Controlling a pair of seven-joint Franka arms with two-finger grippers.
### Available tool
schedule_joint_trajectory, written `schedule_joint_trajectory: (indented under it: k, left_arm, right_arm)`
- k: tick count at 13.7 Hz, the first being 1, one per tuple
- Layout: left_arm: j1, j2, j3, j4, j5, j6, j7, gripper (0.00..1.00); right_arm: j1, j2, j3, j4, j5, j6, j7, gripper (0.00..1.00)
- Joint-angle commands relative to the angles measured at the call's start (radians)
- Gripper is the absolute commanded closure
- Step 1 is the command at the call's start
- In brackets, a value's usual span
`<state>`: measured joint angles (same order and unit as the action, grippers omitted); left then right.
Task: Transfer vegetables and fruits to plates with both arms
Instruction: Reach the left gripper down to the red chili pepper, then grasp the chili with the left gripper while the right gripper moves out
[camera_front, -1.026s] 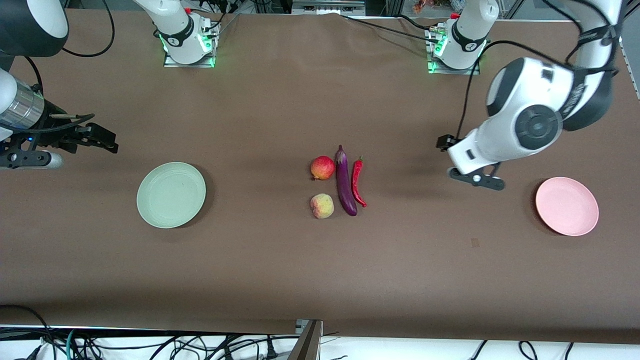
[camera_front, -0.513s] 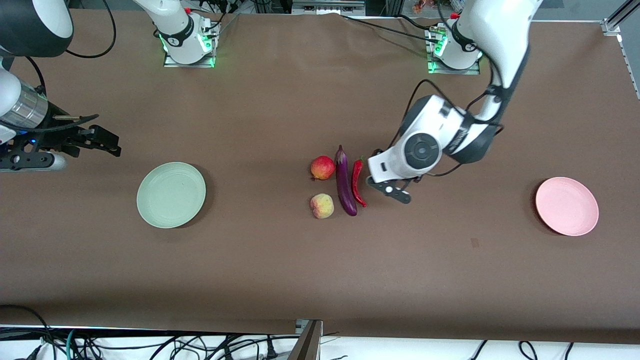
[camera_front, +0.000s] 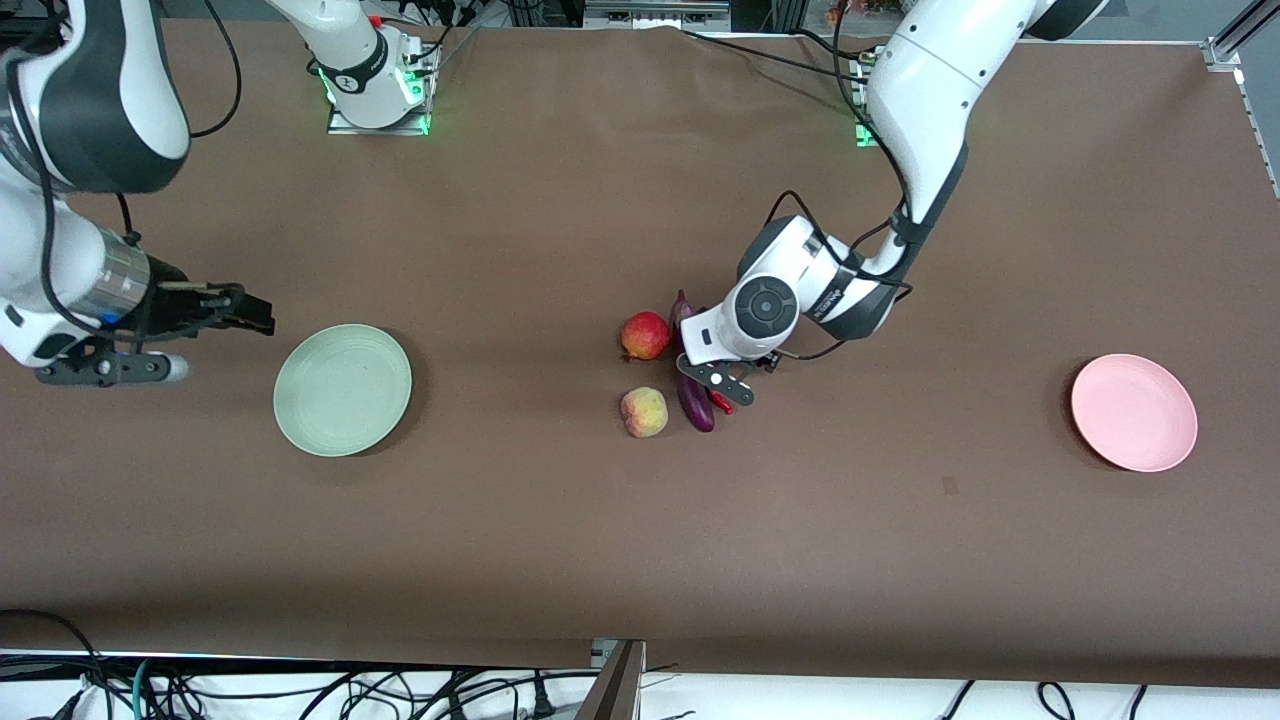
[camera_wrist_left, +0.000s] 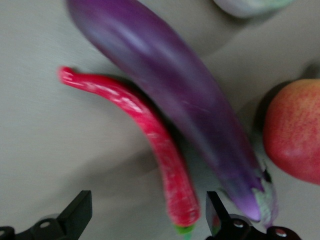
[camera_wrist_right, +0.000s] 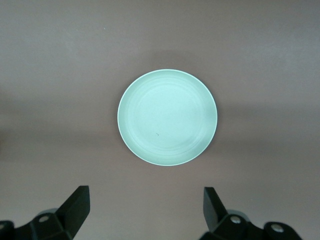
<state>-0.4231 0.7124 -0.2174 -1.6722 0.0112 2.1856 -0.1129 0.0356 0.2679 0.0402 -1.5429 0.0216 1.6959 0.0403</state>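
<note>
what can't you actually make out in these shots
- Chili pepper: in the front view the left arm's wrist covers all but its tip; its green stem is cut by the left wrist view's edge.
- Eggplant: its middle is hidden under that wrist in the front view.
- Left gripper: open over the chili pepper, but contact cannot be judged.
- Peach: only a sliver shows at the left wrist view's edge.
- Right gripper: open near the green plate; it is held high, but its exact height is unclear.

The left gripper (camera_front: 715, 378) hides most of the red chili pepper (camera_front: 722, 403).
</note>
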Motion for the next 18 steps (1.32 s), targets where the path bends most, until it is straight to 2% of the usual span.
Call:
schedule_joint_trajectory:
  k: [1, 2, 4, 5, 7, 8, 12, 16, 18]
  left_arm:
    - [-0.071, -0.013, 0.021, -0.024, 0.013, 0.02, -0.057, 0.0]
    - [-0.065, -0.01, 0.021, -0.024, 0.06, 0.02, -0.057, 0.0]
    - [-0.054, -0.002, 0.021, -0.024, 0.127, 0.02, -0.057, 0.16]
    - [-0.052, -0.002, 0.021, -0.024, 0.127, 0.02, -0.057, 0.33]
    - [-0.051, -0.002, 0.021, -0.024, 0.127, 0.02, -0.059, 0.81]
    - [-0.048, -0.004, 0.021, -0.024, 0.127, 0.02, -0.059, 0.95]
    - [-0.022, -0.043, 0.021, -0.023, 0.128, -0.028, -0.057, 1.0]
    - [0.116, -0.164, 0.026, -0.004, 0.157, -0.283, -0.031, 1.0]
    - [0.19, -0.207, 0.026, -0.003, 0.214, -0.343, 0.057, 1.0]
  right_arm:
    - [0.006, 0.001, 0.004, 0.02, -0.009, -0.013, -0.011, 0.0]
    - [0.012, 0.004, 0.004, 0.018, -0.009, -0.016, -0.011, 0.0]
    - [0.012, 0.014, 0.003, 0.009, -0.009, -0.016, -0.014, 0.0]
    - [0.018, 0.03, 0.003, 0.01, -0.008, -0.01, -0.013, 0.0]
    - [0.056, 0.059, 0.003, 0.015, -0.011, 0.001, 0.004, 0.0]
    - [0.073, 0.069, 0.003, 0.017, -0.011, 0.007, 0.007, 0.0]
    - [0.133, 0.103, 0.004, 0.021, -0.003, 0.05, 0.139, 0.0]
    - [0.196, 0.164, 0.004, 0.093, 0.001, 0.051, 0.268, 0.0]
    - [0.248, 0.229, 0.004, 0.133, 0.036, 0.073, 0.364, 0.0]
